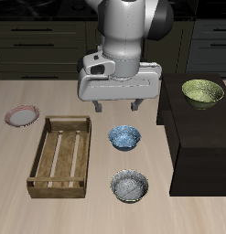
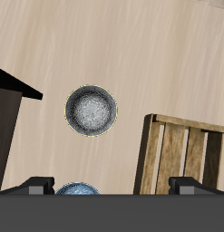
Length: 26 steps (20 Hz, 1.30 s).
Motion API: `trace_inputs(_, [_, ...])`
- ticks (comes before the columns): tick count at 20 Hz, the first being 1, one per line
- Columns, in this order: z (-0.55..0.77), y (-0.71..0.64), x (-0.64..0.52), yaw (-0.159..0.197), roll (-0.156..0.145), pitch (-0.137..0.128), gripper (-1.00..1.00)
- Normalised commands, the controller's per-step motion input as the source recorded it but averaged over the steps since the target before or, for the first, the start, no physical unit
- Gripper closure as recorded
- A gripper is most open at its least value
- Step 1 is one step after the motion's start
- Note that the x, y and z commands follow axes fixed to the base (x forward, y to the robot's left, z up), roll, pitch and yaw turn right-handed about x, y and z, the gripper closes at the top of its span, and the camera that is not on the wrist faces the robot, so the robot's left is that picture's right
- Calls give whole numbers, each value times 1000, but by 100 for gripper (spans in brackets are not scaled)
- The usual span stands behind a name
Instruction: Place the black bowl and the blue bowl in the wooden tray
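my gripper (image 1: 115, 105) hangs open, holding nothing, above the blue bowl (image 1: 124, 137), blue-white mottled; black bowl (image 1: 130, 186), grey inside, nearer the front; wooden tray (image 1: 61, 155) beside them.

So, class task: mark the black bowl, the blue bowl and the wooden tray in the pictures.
black bowl (image 1: 130, 186), exterior view, on its grey inside.
blue bowl (image 1: 124, 137), exterior view, on its patterned inside.
wooden tray (image 1: 37, 162), exterior view, on the top of a long side wall.
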Motion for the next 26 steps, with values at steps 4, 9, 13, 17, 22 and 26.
trace_inputs(4, [157, -239, 71, 77, -44, -47, -100])
trace_inputs(9, [114, -120, 202, 48, -11, -32, -100])
trace_inputs(13, [-191, 61, 180, 36, 27, 6, -100])
trace_inputs(17, [-520, 47, 238, 68, 29, 30, -100])
trace_inputs(22, [-474, -65, 227, 124, 0, 6, -100])
trace_inputs(26, [-194, -255, 133, 41, -34, 2, -100])
